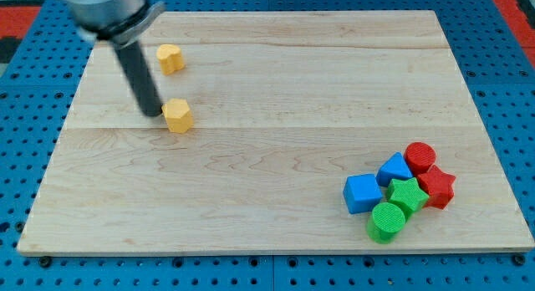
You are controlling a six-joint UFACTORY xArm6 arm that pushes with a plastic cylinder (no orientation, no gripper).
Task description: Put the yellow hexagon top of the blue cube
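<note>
The yellow hexagon [178,116] lies at the board's upper left. My tip [151,113] is just left of it, touching or nearly touching its left side. The blue cube [362,193] lies at the lower right, at the left edge of a cluster of blocks, far from the hexagon. A second yellow block, heart-shaped [170,58], lies above the hexagon near the top edge.
The cluster at the lower right holds a second blue block [394,168], a red cylinder [420,156], a red star [437,188], a green star [407,195] and a green cylinder [386,222]. The wooden board [276,90] sits on a blue pegboard.
</note>
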